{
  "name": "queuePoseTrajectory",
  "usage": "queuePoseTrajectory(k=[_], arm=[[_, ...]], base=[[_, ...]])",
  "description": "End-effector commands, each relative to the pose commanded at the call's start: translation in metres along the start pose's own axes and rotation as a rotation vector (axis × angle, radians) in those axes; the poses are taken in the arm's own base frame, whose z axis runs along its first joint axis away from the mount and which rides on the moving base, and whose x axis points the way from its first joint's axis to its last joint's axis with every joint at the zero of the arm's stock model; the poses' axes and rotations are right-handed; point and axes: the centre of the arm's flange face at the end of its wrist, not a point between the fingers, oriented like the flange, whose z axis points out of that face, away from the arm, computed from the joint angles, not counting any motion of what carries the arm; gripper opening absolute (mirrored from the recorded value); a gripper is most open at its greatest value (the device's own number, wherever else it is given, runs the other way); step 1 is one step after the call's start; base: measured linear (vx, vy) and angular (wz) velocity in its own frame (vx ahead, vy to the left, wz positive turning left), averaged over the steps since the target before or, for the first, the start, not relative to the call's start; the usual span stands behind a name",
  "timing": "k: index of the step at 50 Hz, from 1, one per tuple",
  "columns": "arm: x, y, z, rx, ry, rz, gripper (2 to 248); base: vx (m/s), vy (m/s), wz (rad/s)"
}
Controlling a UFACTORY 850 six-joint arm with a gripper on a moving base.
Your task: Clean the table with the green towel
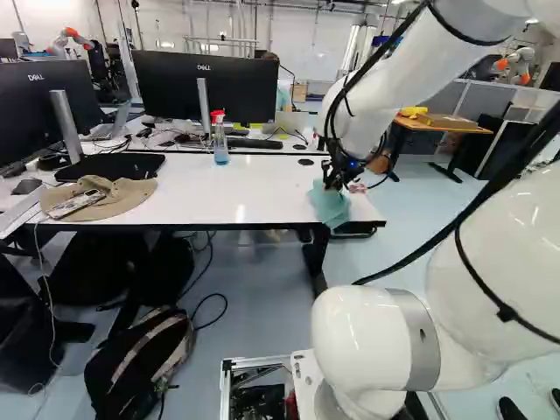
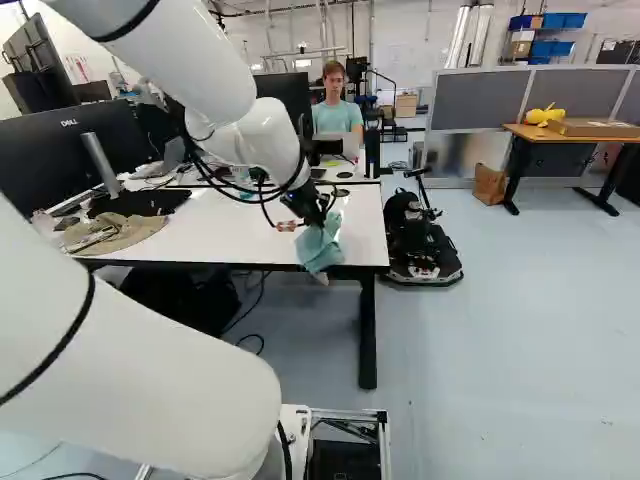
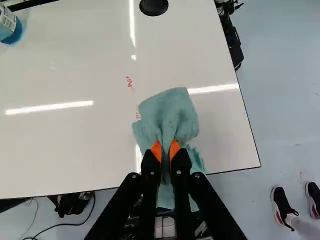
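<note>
White arm [image 1: 376, 105] is extended over the table [image 1: 236, 192], gripper [image 1: 331, 181] angled down. The towel [image 3: 172, 117] is clamped between the fingers [image 3: 156, 151] and draped over the table's near edge.

The black gripper [image 2: 318, 212] pinches a fold of the green towel [image 3: 170, 117] between its orange pads [image 3: 156, 150], above a white table [image 3: 65, 145]. Ahead of the fingers the cloth spreads crumpled on the tabletop near a corner; beneath them it runs back past the table's edge. One small red mark [image 3: 138, 115] sits just beside the towel, and another red mark [image 3: 129, 82] lies farther ahead. Well ahead of the gripper is a round black disc [image 3: 153, 6], and well off to one side a bottle of blue liquid [image 3: 11, 32] shows in part. Bright reflections streak the tabletop. Beyond its edge, a black cable [image 3: 65, 224] curves over the pale floor [image 3: 290, 100].
</note>
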Motion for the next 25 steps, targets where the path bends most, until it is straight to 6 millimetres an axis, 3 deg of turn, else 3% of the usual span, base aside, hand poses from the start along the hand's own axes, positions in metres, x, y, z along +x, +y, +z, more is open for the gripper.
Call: queuePoseTrajectory(k=[25], arm=[[0.037, -0.034, 0.019, 0.041, -0.01, -0.067, 38]], base=[[0.0, 0.0, 0.0]])
